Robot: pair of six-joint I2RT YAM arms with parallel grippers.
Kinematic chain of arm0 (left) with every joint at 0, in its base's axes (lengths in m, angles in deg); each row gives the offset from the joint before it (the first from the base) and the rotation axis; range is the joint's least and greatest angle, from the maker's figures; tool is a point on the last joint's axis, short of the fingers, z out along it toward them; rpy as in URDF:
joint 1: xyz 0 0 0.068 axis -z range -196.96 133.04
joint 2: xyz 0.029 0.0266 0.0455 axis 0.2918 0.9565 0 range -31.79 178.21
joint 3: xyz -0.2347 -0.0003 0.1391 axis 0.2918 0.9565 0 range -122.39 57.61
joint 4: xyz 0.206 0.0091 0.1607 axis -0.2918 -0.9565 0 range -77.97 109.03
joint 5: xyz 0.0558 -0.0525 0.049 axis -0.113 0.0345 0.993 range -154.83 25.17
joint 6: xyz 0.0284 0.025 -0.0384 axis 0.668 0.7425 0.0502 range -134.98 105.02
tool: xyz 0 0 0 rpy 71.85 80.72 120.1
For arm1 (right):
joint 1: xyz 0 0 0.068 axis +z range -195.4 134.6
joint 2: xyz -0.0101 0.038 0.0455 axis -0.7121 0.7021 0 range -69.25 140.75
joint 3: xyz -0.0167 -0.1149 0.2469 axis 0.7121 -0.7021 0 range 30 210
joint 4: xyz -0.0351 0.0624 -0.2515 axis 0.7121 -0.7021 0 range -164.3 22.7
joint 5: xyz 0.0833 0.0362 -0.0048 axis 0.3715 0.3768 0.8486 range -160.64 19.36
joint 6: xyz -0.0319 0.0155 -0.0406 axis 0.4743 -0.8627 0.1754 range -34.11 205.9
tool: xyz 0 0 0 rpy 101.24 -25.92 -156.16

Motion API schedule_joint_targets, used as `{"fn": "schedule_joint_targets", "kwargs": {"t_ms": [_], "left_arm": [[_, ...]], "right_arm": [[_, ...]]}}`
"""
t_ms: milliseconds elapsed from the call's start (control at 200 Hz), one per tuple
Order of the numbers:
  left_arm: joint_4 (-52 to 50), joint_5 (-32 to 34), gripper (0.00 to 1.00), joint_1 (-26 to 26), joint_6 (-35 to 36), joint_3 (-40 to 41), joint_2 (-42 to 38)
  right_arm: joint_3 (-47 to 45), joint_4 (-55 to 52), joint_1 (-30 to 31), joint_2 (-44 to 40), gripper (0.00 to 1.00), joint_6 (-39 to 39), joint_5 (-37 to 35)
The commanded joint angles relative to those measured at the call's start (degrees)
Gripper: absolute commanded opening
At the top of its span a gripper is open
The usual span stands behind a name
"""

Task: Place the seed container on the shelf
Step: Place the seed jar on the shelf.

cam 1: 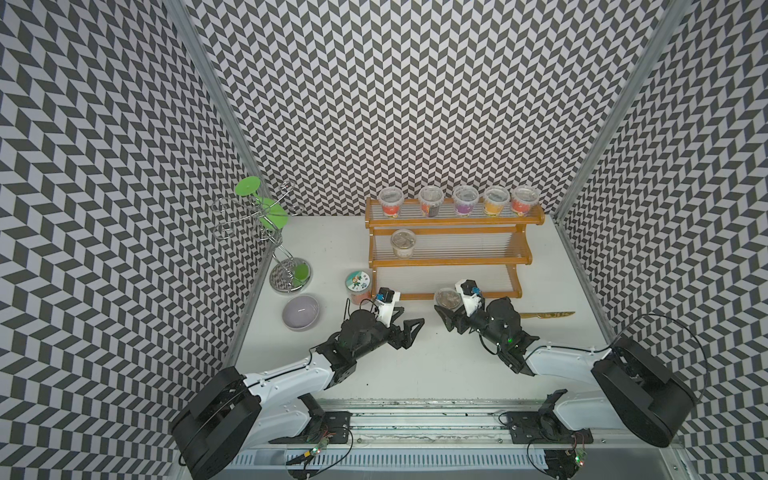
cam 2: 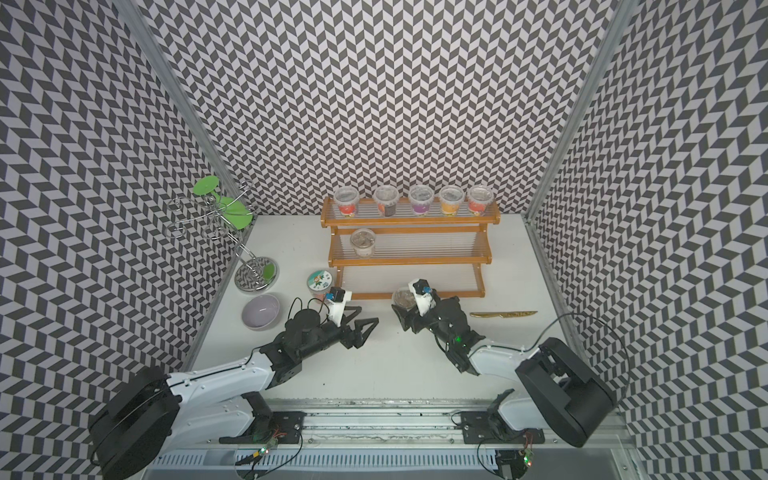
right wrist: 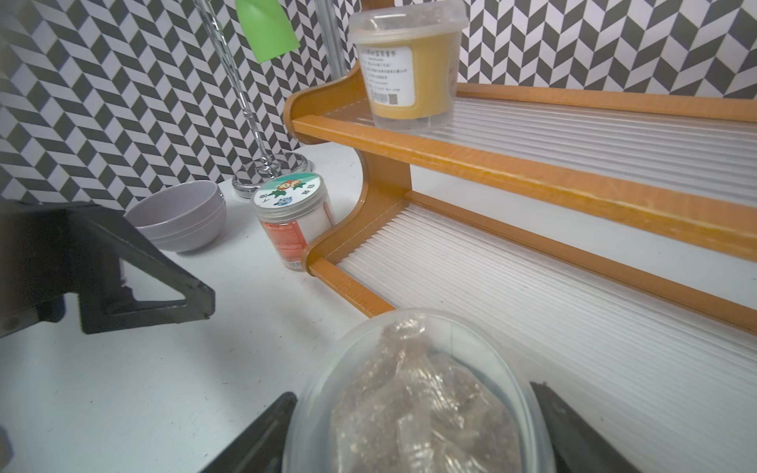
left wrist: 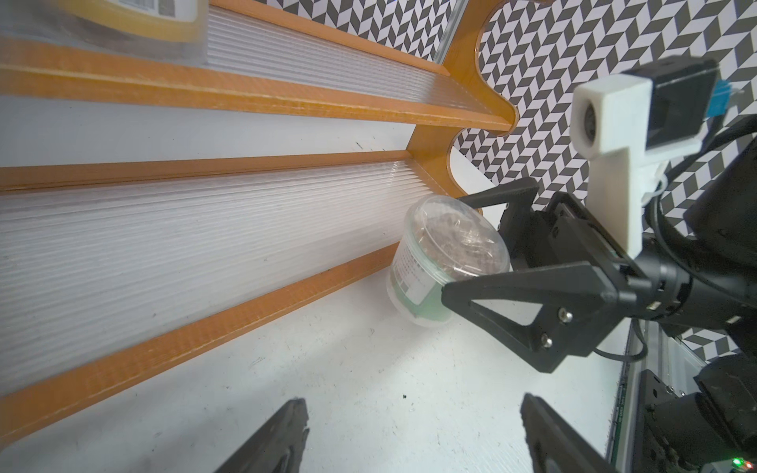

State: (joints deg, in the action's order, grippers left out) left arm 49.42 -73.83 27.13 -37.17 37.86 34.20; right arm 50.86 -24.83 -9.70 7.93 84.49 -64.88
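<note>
**First voice:** Where is the seed container [cam 1: 446, 297] shown?

**Second voice:** Clear and lidded, with a brownish bag of seeds inside, it is shown pinched between the two fingers of the right tool [left wrist: 454, 245]. It is held tilted, just in front of the lowest tier [cam 1: 478, 280] of the shelf [cam 1: 451, 262]. Whether the front rail is touched cannot be told.

**First voice:** Why is it held there?

**Second voice:** The lowest tier is bare and nearest, so a short carry forward is probably intended. The tilt would need to be levelled first, or the container could be tipped over on the ribbed surface.

**First voice:** And the left tool [cam 1: 411, 315]?

**Second voice:** Its fingers are spread and nothing is gripped. It is seen low over the counter [cam 1: 415, 365], near the shelf's left end, seemingly parked out of the way.

**First voice:** What else is seen?

**Second voice:** Five tubs are lined along the top tier. One tub [cam 1: 403, 243] is set at the left of the middle tier, so room is left beside it. A picture-lidded jar [cam 1: 358, 284] is stood on the counter just beside the shelf's left side panel
</note>
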Motion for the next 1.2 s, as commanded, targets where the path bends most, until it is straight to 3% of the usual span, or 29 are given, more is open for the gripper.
{"fn": "schedule_joint_targets", "kwargs": {"t_ms": [0, 471, 1192], "left_arm": [[1.1, -2.1, 0.85, -0.3, 0.0, -1.8, 1.4], [5.9, -6.3, 0.84, -0.3, 0.0, -8.9, 11.1], [6.3, -7.7, 0.83, -0.3, -1.4, -10.5, 12.3]], "right_arm": [[2.8, -1.7, -1.1, -2.9, 0.86, -1.0, -0.9], [9.0, -7.3, -4.1, -6.1, 0.86, -0.9, -1.2], [20.5, -10.6, -10.9, 0.4, 0.86, 0.2, 0.1]]}}
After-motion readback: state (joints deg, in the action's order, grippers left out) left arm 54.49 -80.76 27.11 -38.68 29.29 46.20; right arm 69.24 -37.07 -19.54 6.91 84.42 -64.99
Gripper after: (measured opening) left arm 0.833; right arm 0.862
